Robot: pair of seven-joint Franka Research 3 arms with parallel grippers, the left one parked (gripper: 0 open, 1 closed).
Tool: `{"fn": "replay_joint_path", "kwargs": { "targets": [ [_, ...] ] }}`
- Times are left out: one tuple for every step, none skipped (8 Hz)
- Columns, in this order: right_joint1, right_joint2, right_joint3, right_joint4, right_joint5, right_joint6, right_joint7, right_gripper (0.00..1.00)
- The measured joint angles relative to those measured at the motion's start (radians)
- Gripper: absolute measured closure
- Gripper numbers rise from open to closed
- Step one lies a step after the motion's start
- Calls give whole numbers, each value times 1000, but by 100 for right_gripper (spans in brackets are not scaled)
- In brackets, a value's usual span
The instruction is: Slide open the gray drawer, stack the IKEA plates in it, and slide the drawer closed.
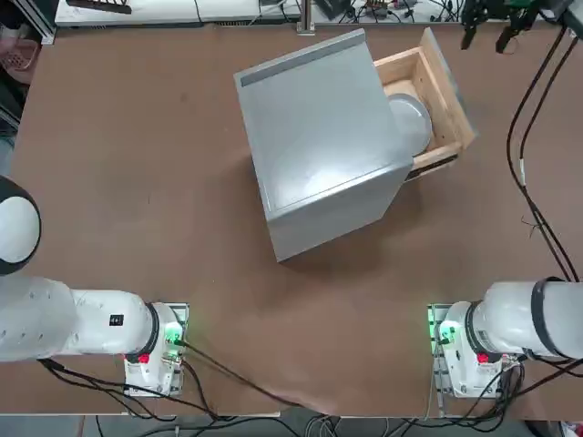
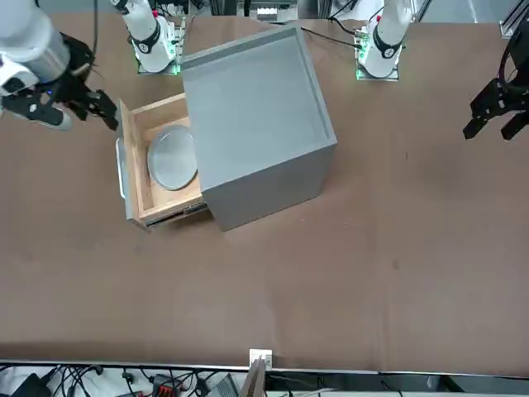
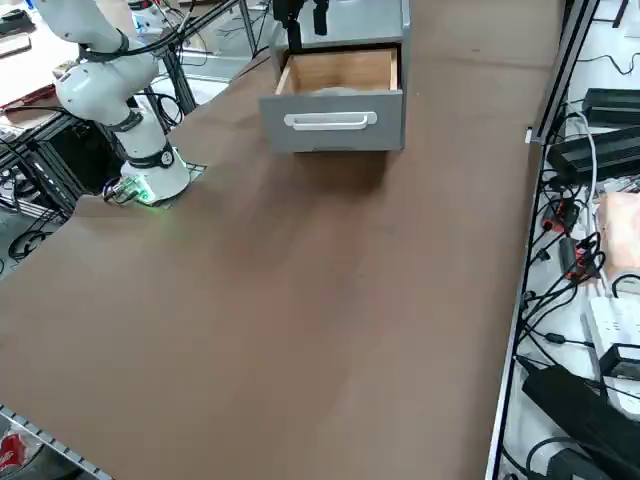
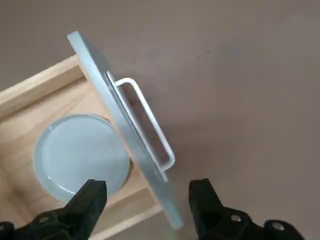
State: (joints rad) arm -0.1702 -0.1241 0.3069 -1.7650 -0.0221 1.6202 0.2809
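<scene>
Fingers of the right gripper stand spread wide with nothing between them, hovering above the gray front panel of the gray drawer at the lower centre of the wrist view. Directly under the gap runs the white bar handle. Beyond it, in the left half of that frame, the wooden tray holds the IKEA plates (only the top plate shows; whether a second lies beneath cannot be told). In the front view the drawer projects from the left face of the gray cabinet, at upper centre.

Judged step: stacking appears complete, closing remains. The next move calls for contact with the front panel or handle, then a straight push along the drawer's slide axis toward the cabinet; an oblique push could shift the cabinet on the table.
</scene>
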Motion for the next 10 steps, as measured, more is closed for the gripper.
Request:
{"fn": "replay_joint_path", "kwargs": {
  "targets": [
    [-20, 1, -13, 3, 0, -2, -90, 0],
    [-26, 1, -37, 4, 0, -2, -155, 0],
    [-27, 4, -59, 5, 0, -3, -191, 0],
    [-28, 17, -68, 5, 0, -3, -218, 0],
    [-29, 42, -72, 4, 0, 1, -259, 0],
    [-29, 78, -86, 4, 6, 21, -316, 0],
    [-37, 121, -98, 3, 36, 52, -364, 5],
    [-54, 162, -104, 3, 76, 83, -407, 15],
    [-64, 199, -105, 4, 97, 110, -437, 24],
    [-64, 227, -105, 5, 100, 126, -449, 46]
  ]
}}
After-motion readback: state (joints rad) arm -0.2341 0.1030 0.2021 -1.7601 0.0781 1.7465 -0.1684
